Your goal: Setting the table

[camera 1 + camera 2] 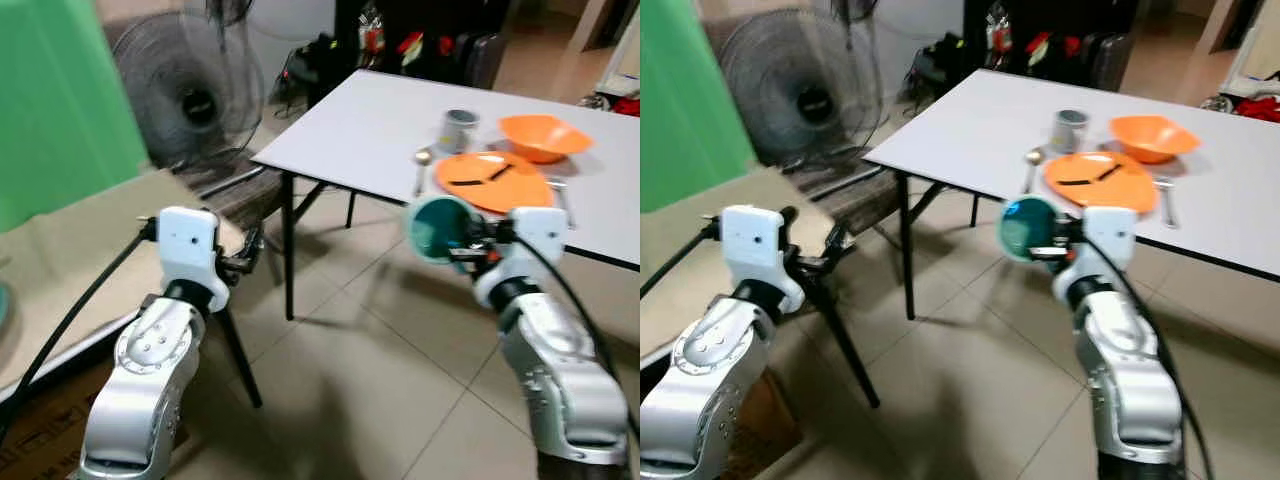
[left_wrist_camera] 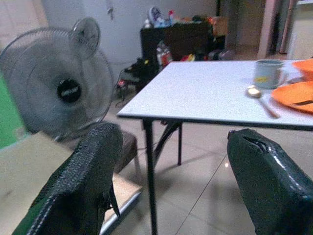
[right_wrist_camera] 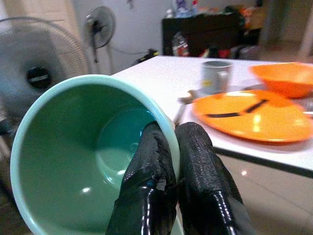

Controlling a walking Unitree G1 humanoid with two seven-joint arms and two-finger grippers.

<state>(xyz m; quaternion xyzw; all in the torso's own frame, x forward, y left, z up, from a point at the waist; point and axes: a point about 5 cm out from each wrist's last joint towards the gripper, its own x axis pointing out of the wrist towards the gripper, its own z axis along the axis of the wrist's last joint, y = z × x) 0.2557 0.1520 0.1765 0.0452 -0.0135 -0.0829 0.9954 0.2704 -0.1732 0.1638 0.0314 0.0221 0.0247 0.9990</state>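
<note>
Teal cup in the right gripper, short of the white desk

The right gripper has its jaws pinched on the rim of a teal cup, one finger inside and one outside, held on its side over the tiled floor just off the desk's near edge. Along that edge: an orange plate carrying something dark, spoon beside it, grey mug and orange bowl behind. The left gripper hangs wide open, holding nothing, facing the desk's corner. The left wrist view gets the big standing fan and dark cabinet; the head views add a green sheet.
</note>
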